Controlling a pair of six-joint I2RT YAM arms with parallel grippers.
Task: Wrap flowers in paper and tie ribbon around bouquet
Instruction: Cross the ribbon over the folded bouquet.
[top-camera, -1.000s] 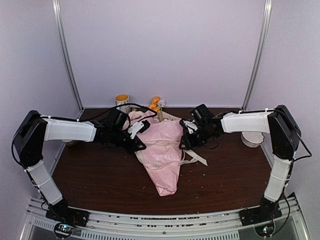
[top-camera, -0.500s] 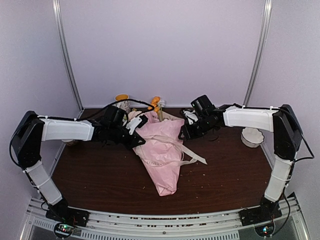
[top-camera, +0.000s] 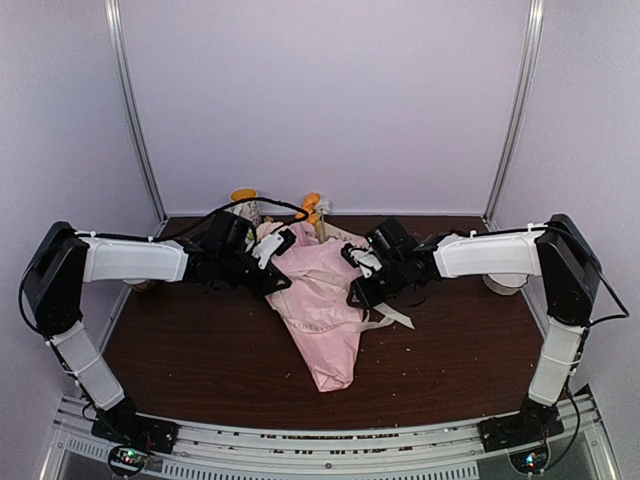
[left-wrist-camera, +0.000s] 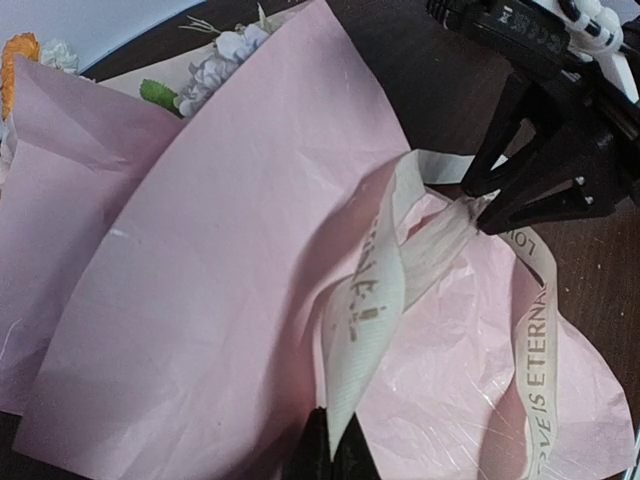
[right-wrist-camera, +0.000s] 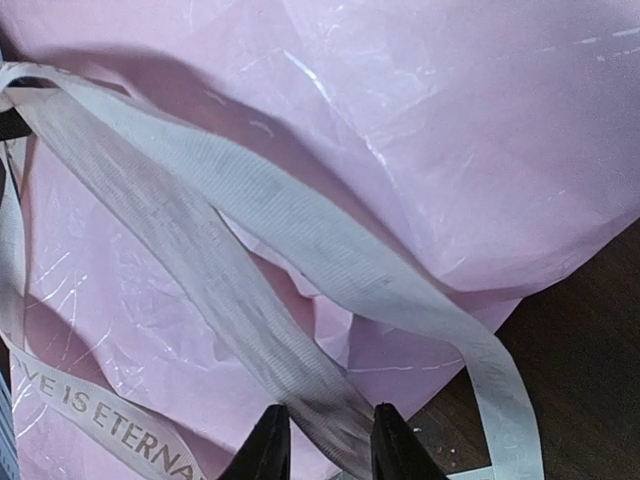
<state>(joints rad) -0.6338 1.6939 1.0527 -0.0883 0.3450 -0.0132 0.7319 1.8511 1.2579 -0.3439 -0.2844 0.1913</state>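
Pink crinkled paper (top-camera: 325, 310) cone under flat, ribbed, lettered cream ribbon (left-wrist-camera: 375, 290)

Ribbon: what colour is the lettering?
Dull gold-brown on the cream ribbon, clearest in the left wrist view.

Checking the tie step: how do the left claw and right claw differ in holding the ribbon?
The left claw is pinched shut on a flat ribbon strand; the right claw shows a gap, ribbon bunched between its fingers. The left claw sits at the bouquet's left edge, the right claw at its right. Only the left claw holds the ribbon.
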